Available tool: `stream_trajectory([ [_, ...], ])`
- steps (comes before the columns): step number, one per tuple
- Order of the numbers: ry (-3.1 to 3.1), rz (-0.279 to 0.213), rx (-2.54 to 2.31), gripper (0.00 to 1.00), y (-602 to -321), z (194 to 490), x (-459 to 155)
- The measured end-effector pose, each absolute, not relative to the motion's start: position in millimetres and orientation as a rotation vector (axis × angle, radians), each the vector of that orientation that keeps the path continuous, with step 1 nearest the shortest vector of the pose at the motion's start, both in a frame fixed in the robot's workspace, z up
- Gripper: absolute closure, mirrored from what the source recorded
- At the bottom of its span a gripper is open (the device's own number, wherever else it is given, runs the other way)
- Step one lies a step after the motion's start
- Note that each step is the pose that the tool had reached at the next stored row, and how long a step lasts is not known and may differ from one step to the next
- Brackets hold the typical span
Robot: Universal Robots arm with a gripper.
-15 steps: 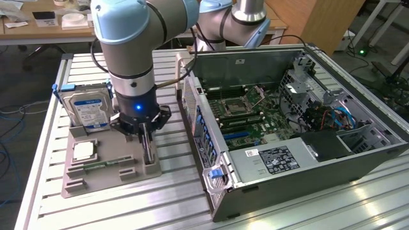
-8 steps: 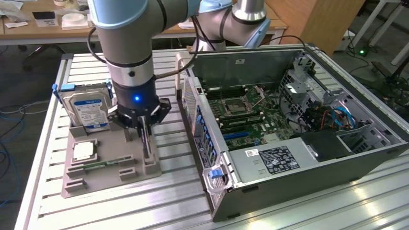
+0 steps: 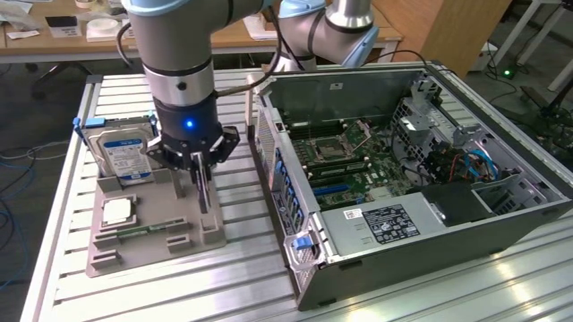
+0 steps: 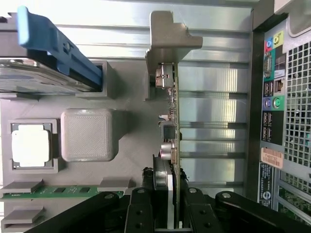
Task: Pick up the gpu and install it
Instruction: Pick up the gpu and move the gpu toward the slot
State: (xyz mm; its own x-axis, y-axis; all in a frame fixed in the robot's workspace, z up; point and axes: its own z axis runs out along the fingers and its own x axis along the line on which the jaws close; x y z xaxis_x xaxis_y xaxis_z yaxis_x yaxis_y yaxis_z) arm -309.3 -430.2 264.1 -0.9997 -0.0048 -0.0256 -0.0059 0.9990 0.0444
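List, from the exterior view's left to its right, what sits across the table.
The hard drive → the gpu, clamped in the gripper → the computer case's rear wall → the motherboard → the blue cables.

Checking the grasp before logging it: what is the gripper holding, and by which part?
The gripper clamps the gpu across its thin faces, at the end away from its metal bracket.
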Motion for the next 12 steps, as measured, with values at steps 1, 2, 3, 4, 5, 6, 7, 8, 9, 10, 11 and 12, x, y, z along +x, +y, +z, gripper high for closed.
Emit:
stream_trajectory([
  [1, 3.115, 0.071, -0.008, 0.72, -430.2, 267.3, -309.3],
  [2, 3.115, 0.072, -0.008, 0.72, -430.2, 270.2, -309.3],
  [3, 3.115, 0.072, -0.008, 0.72, -430.2, 271.7, -309.3],
  [4, 3.115, 0.072, -0.008, 0.72, -430.2, 272.1, -309.3],
  [5, 3.115, 0.072, -0.008, 0.72, -430.2, 272.1, -309.2],
  [6, 3.115, 0.072, -0.008, 0.72, -430.2, 272.1, -309.3],
  [7, 3.115, 0.072, -0.008, 0.72, -430.2, 272.1, -309.3],
  [8, 3.115, 0.072, -0.008, 0.72, -430.2, 272.1, -309.3],
  [9, 3.115, 0.072, -0.008, 0.72, -430.2, 272.2, -309.3],
  [10, 3.115, 0.072, -0.008, 0.72, -430.2, 272.2, -309.3],
  [11, 3.115, 0.072, -0.008, 0.72, -430.2, 272.3, -309.3],
  [12, 3.115, 0.072, -0.008, 0.72, -430.2, 272.6, -309.3],
])
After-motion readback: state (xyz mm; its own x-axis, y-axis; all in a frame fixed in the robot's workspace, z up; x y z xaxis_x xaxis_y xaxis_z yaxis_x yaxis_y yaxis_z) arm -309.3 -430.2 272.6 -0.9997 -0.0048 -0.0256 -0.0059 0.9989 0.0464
